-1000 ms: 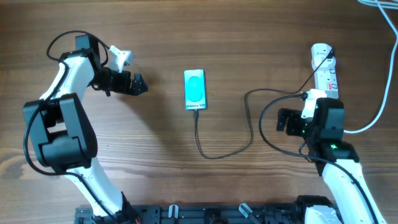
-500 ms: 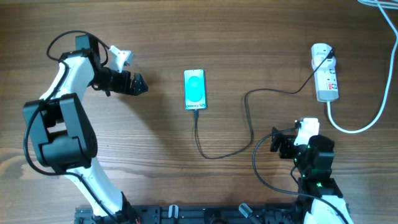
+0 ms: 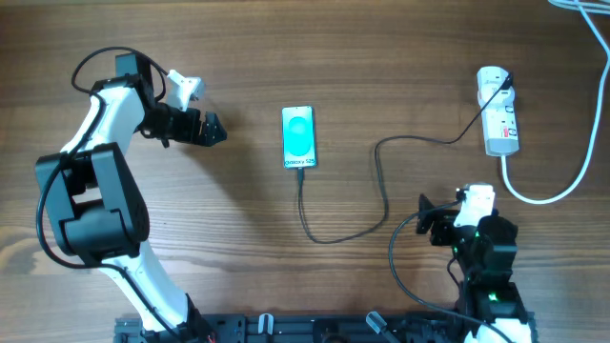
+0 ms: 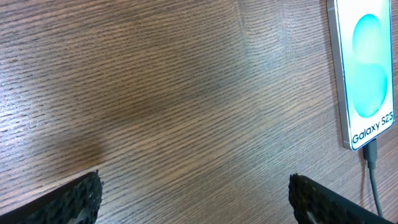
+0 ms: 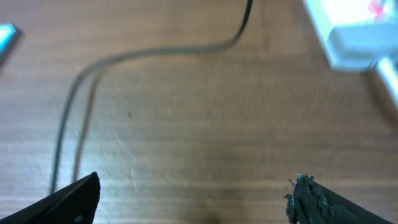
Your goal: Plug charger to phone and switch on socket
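Observation:
The phone (image 3: 297, 137) lies face up mid-table, its light blue screen lit; the left wrist view shows it at the right edge (image 4: 365, 74). The charger (image 3: 381, 191), a thin black cable, has its plug (image 4: 371, 153) in the phone's lower edge, loops across the wood and runs up to the socket (image 3: 499, 112), a white strip at the far right. My left gripper (image 3: 219, 131) hovers open left of the phone, nothing between its fingers (image 4: 79, 198). My right gripper (image 3: 424, 219) is open above bare wood, below and left of the socket (image 5: 354, 31).
A thick white cord (image 3: 572, 181) curves from the socket's near end out toward the right table edge. In the right wrist view the charger (image 5: 155, 53) crosses the wood ahead of the fingers (image 5: 314, 199).
The right arm has drawn back from over the socket toward the near table edge, uncovering the socket. The left arm, the phone and the cable have stayed put.

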You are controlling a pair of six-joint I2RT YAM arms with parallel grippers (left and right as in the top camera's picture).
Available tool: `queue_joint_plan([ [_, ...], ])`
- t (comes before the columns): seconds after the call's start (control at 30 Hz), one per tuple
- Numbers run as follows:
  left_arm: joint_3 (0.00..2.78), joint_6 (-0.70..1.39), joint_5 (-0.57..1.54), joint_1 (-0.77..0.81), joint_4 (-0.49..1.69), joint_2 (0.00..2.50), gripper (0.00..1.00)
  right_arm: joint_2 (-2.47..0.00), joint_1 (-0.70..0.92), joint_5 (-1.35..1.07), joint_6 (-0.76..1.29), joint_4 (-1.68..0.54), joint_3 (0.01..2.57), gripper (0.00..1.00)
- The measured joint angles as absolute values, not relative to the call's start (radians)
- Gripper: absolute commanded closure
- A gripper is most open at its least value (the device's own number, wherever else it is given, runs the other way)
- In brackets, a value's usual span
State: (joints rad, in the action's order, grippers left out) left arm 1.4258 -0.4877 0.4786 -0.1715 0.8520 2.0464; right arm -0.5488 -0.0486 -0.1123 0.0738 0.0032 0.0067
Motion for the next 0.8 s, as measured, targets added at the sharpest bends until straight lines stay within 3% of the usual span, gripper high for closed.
queue_joint_plan([
  [0.33, 1.426, -0.488, 0.479, -0.171, 0.852, 2.046, 0.00, -0.031, -0.048, -0.112, 0.074, 0.039, 0.007, 0.01],
  [0.8, 1.426, -0.488, 0.479, -0.171, 0.852, 2.046, 0.00, -0.026, -0.048, -0.112, 0.074, 0.004, 0.007, 0.00],
])
